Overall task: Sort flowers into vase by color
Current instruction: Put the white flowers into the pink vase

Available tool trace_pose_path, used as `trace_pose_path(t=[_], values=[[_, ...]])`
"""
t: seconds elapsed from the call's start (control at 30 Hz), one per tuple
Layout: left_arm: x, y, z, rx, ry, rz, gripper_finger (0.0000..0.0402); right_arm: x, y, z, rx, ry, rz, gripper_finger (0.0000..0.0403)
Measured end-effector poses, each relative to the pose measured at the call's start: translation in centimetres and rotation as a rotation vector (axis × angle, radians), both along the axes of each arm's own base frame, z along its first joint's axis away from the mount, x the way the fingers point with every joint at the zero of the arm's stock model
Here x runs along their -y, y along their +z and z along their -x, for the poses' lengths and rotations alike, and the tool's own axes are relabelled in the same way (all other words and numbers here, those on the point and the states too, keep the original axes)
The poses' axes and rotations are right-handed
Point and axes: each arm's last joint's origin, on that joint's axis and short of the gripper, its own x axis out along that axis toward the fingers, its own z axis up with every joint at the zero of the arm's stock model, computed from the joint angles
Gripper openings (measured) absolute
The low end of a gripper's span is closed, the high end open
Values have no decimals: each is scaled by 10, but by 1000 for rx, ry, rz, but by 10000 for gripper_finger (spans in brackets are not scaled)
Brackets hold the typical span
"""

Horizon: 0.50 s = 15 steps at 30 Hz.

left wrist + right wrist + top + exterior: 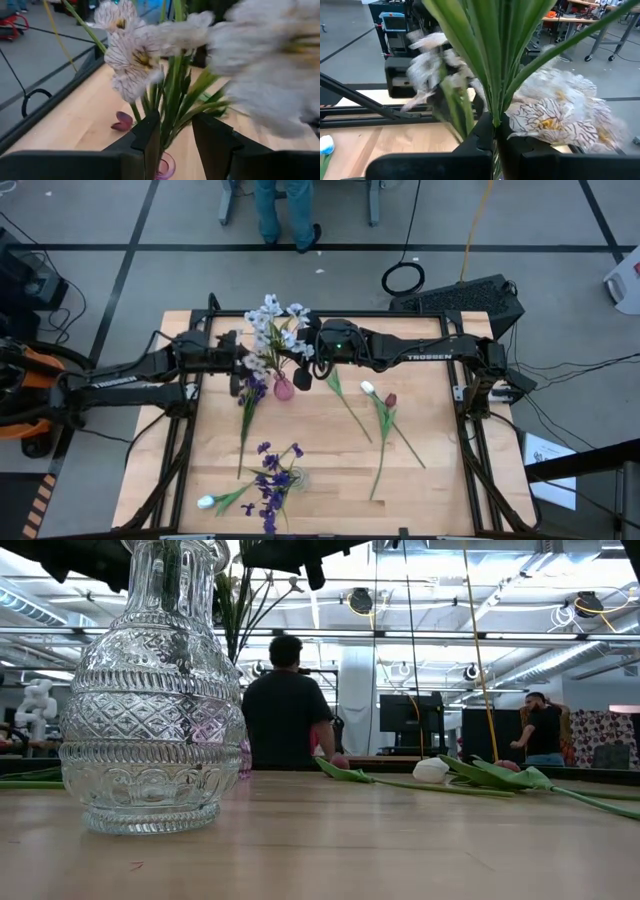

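Flowers with pale lavender-white petals (272, 328) stand bunched at the far side of the table, and both my grippers are on their green stems. My right gripper (495, 131) is pinched shut on the bunch's stems, which rise straight out from between its fingers. My left gripper (176, 131) comes in from the other side with its jaws partly apart, the same stems standing in the gap between the fingers; whether they press the stems I cannot tell. Just below the bunch sits one small pink vase (284, 389), its rim under the stems. One dark purple flower (248, 395) lies beside it, near my left gripper. Farther out, toward the right, I count one white tulip (368, 388), one dark red tulip (390, 399) and one more green stem with leaves (345, 402). At the near edge lies a purple cluster (272, 480) with a second white tulip bud (206, 502). One clear glass vase (152, 700) stands close to the low camera. My right arm reads TROSSEN (428, 357).
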Motion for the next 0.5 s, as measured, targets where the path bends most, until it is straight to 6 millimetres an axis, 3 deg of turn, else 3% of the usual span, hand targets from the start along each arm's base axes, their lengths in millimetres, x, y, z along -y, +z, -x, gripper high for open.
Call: trace_pose_path(t=[0.3, 0.4, 0.5], values=[[5, -4, -13, -11, -49, -1, 116, -1, 0, 0, 0, 3, 0, 0], [5, -4, -14, -4, -47, -9, 88, -2, 0, 0, 0, 5, 0, 0], [5, -3, -14, -2, -47, -12, 34, -2, 0, 0, 0, 5, -5, 0]])
